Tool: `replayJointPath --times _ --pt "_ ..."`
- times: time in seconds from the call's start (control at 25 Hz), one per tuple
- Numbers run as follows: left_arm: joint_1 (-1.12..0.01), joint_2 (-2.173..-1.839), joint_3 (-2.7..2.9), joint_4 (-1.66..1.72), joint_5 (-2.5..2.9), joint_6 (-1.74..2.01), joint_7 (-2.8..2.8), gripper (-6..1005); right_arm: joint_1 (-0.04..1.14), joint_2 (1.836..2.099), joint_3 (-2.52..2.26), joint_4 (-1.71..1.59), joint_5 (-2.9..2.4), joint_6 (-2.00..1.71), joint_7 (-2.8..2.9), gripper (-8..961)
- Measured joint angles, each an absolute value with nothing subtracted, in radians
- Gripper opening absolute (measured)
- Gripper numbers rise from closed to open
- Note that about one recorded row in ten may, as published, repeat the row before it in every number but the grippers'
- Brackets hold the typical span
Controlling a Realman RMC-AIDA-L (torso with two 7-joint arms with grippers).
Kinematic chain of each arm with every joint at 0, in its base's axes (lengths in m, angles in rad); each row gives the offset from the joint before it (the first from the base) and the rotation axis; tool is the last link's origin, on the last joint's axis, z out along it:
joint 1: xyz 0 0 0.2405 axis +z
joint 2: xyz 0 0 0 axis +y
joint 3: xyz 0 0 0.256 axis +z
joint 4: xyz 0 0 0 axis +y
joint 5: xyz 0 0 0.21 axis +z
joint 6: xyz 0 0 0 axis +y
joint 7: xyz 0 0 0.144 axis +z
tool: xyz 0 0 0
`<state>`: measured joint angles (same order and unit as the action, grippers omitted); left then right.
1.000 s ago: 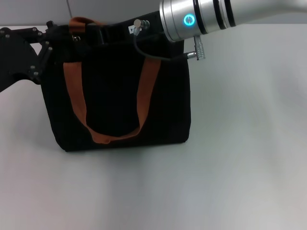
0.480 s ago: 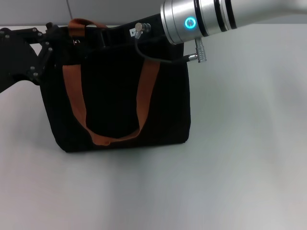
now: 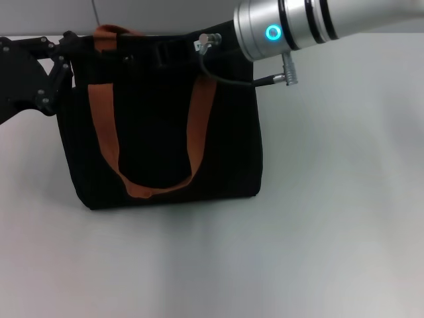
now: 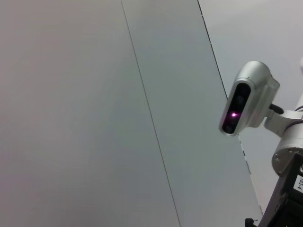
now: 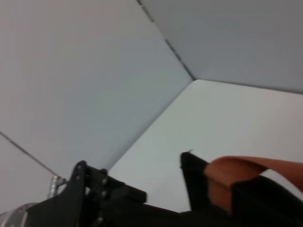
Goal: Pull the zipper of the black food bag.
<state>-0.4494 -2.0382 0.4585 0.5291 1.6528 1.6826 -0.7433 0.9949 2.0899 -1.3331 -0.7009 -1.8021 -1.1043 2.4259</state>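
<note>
A black food bag point(image 3: 159, 126) stands upright on a pale grey table point(image 3: 331, 232), with two orange-brown webbing handles point(image 3: 109, 132), one draped down its near face and one rising at the far left top corner. The left gripper point(image 3: 63, 56), black and linkage-built, sits at the bag's top left corner; whether its jaws are open or closed on fabric cannot be told. The right arm, silver with a glowing blue ring, reaches in from the far right over the bag's top edge; its gripper point(image 3: 169, 46) is lost against the black fabric, and its jaws cannot be read either. The zipper itself, running along the top, is not visible in any view.

Judged risks: if the right gripper has missed the small pull tab, a pull would slide off or drag the bag along. If the left gripper's hold is loose, the bag could tip or shift rightward. The dangling cable point(image 3: 228, 78) might snag a handle.
</note>
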Motion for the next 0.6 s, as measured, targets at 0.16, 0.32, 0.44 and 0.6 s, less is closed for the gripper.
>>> replayJointPath --times 0.16,0.32,0.44,0.6 --pt "-0.449 -2.036 0.449 0.529 1.653 1.682 -0.743 43 0.931 2.090 -1.337 -0.794 -1.865 -1.098 2.493 0" --pt "-0.449 -2.033 0.449 0.529 1.653 1.679 -0.746 43 0.859 2.088 -1.338 -0.884 -1.920 -1.096 2.546 -1" --pt "-0.449 -2.032 0.449 0.529 1.653 1.678 -0.746 44 0.824 2.087 -1.338 -0.929 -1.941 -1.096 2.570 -1" --pt "-0.450 -2.029 0.448 0.529 1.653 1.677 -0.747 44 0.761 2.088 -1.335 -0.999 -1.964 -1.096 2.593 -1"
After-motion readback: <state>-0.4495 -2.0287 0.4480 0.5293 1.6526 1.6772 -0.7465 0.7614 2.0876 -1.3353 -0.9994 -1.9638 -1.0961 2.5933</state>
